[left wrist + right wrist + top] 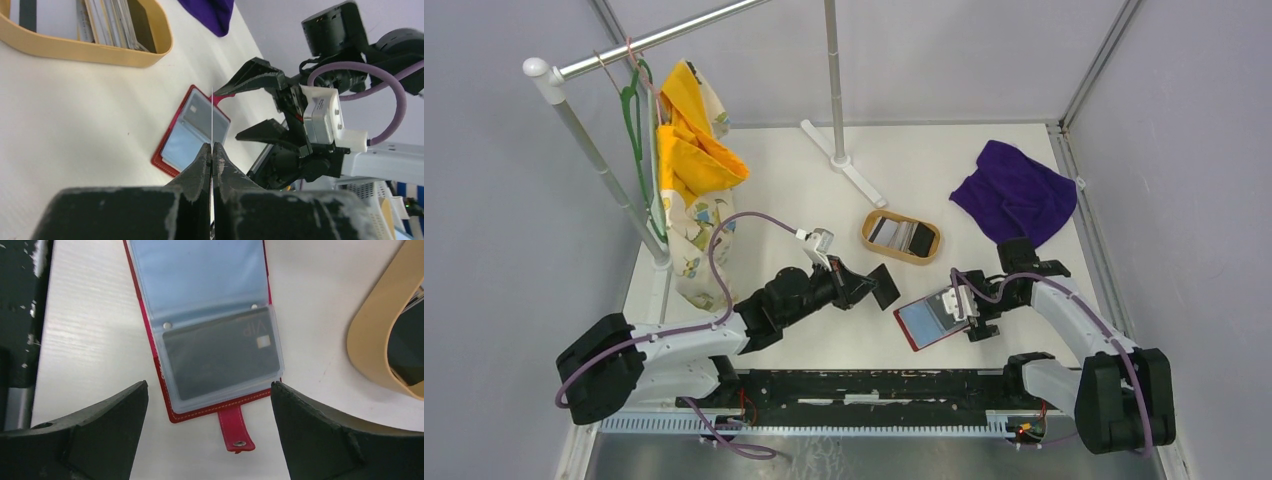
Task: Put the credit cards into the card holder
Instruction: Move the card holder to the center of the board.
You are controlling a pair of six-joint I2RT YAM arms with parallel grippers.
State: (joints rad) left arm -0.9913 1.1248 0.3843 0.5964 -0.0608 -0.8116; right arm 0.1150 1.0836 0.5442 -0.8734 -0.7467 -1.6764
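One black card [885, 285] is pinched tight in the left fingers [202, 165], seen edge-on, and the open red card holder [924, 322] lies flat on the worktop [784, 170] just ahead of it, long axis running toward the right arm. Right fingers [100, 435] hang spread wide over the end with the snap tab [235, 432], gripping nothing. A dark card [220, 360] already sits in that end's sleeve, so I reckon the left arm feeds the empty sleeve [200, 280].

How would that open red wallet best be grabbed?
Probably the near short edge by the snap tab, approached low from the right gripper's side. The card holder lies open and flat, so only its edges offer something to pinch.
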